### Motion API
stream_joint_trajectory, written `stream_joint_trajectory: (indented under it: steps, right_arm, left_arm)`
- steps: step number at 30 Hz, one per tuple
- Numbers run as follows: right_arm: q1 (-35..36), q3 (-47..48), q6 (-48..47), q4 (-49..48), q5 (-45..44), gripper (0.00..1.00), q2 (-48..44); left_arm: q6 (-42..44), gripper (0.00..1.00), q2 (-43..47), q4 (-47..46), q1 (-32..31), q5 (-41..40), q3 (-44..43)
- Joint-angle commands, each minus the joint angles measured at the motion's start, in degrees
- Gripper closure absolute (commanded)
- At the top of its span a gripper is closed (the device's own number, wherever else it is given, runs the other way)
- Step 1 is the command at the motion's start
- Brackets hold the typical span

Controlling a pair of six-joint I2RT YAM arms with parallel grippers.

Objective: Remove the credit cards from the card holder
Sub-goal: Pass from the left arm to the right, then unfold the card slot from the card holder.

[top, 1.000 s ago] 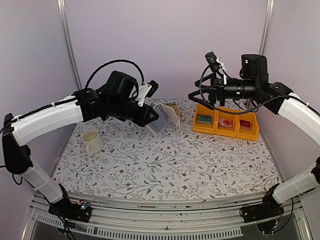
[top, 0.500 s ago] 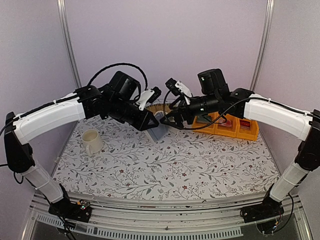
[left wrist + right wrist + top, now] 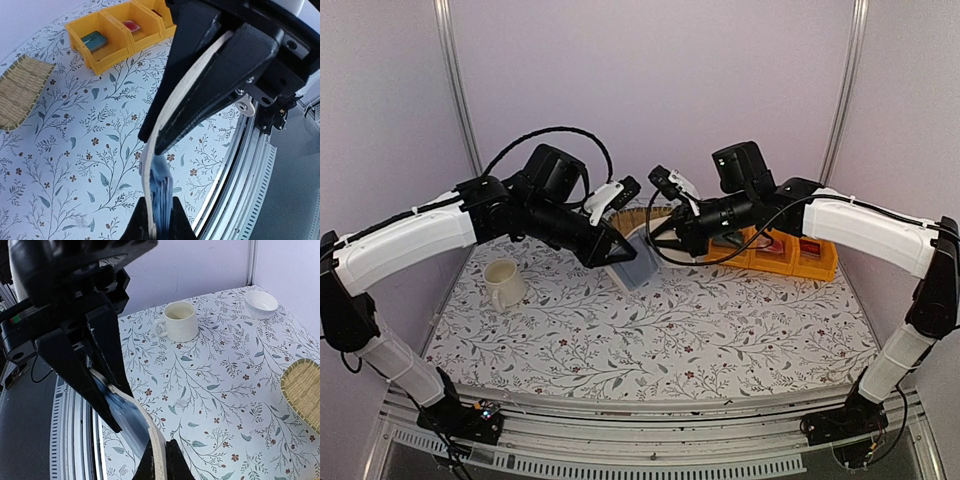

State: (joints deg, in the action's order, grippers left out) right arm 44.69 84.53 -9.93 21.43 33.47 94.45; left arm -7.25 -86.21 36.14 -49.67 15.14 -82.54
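Observation:
The card holder (image 3: 638, 268), beige with a cream edge, hangs above the table's far middle, between both grippers. My left gripper (image 3: 620, 258) is shut on one end of it. In the left wrist view that grip (image 3: 157, 220) pinches the cream cover (image 3: 146, 175) and the bluish layers beside it. My right gripper (image 3: 655, 237) is shut on the opposite cream edge (image 3: 156, 437), its own grip (image 3: 160, 460) at the bottom of the right wrist view. The right fingers (image 3: 210, 95) clamp the cover from the right side. I cannot tell whether the bluish layers are credit cards or pockets.
A cream mug (image 3: 503, 283) stands at the left of the floral table. Yellow bins (image 3: 775, 255) with small red and teal items sit at the back right. A woven straw mat (image 3: 22, 97) lies behind the holder, and a small white bowl (image 3: 261, 304) sits near the mug.
My right arm swung left from above the bins to the holder, and its jaws closed on the cream edge. The left arm kept its grip and shifted the holder slightly down.

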Motion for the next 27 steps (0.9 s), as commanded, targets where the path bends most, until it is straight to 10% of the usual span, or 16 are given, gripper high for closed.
stream_joint_trajectory:
  steps: [1, 2, 6, 13, 27]
  right_arm:
    - [-1.5, -1.1, 2.7, -1.8, 4.9, 0.99, -2.9]
    - [-2.0, -1.0, 3.5, -2.4, 7.5, 0.99, -3.2]
    - [-4.7, -1.8, 12.3, -8.0, 17.9, 0.98, -5.0]
    - [-5.4, -6.8, 30.7, -27.1, 30.1, 0.99, -8.2]
    - [-5.4, -6.5, 34.4, -28.9, 26.1, 0.99, -7.9]
  left_arm:
    - [1.4, 1.0, 2.6, -5.2, 1.6, 5.0, 1.3]
    - [0.9, 0.97, 3.2, -6.4, 2.2, 5.1, 1.9]
    - [-1.0, 0.34, 7.7, -15.9, 4.2, 3.2, 7.3]
    - [-2.5, 0.05, 21.5, -50.0, 4.1, 7.3, 29.7]
    - [-2.5, 0.02, 20.6, -53.0, 3.0, 12.9, 30.6]
